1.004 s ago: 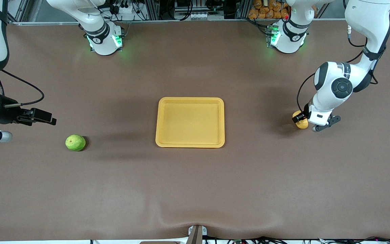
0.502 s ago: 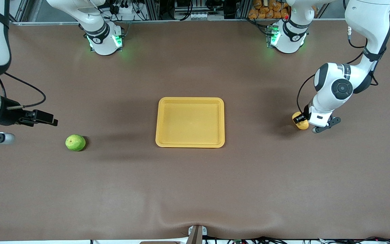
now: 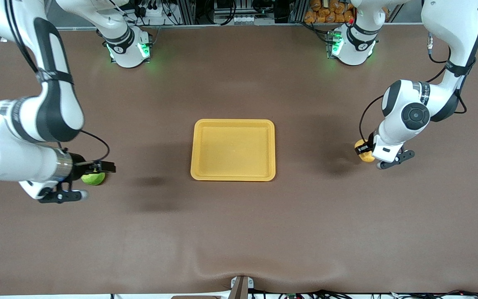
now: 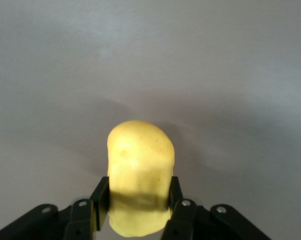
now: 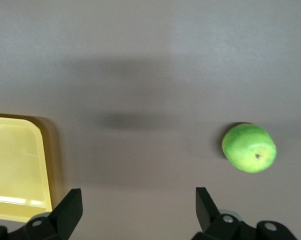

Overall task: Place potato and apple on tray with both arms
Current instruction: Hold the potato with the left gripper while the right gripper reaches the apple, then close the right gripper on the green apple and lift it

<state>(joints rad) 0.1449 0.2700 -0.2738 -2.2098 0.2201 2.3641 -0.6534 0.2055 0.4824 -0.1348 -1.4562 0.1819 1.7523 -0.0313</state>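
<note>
From where I sit at the controls, my left tool (image 4: 139, 205) has both fingers (image 4: 99, 196) pressed against the sides of the potato (image 4: 140, 175), so it is closed on it. In the front view the potato (image 3: 363, 150) sits at the left arm's end of the bench (image 3: 239, 232), tucked against the left tool (image 3: 371, 150), well apart from the tray (image 3: 233, 150). I cannot tell whether the potato rests on the bench or is just clear of it.

My right tool (image 5: 135, 207) has its fingers (image 5: 69, 210) spread wide with nothing between them. In the right wrist view I see bare bench in the gap, a corner of the tray (image 5: 20, 170), and the apple (image 5: 249, 148) lying outside the fingers, showing its dark stem dimple. In the front view the right tool (image 3: 98, 167) hangs high over the bench, not yet lined up with the apple (image 3: 93, 178), which lies on the bench toward the right arm's end, a little nearer to the front camera than the tray's middle and well apart from the tray.

The tray lies flat in the middle of the bench between the two arms, with neither piece of produce in it
</note>
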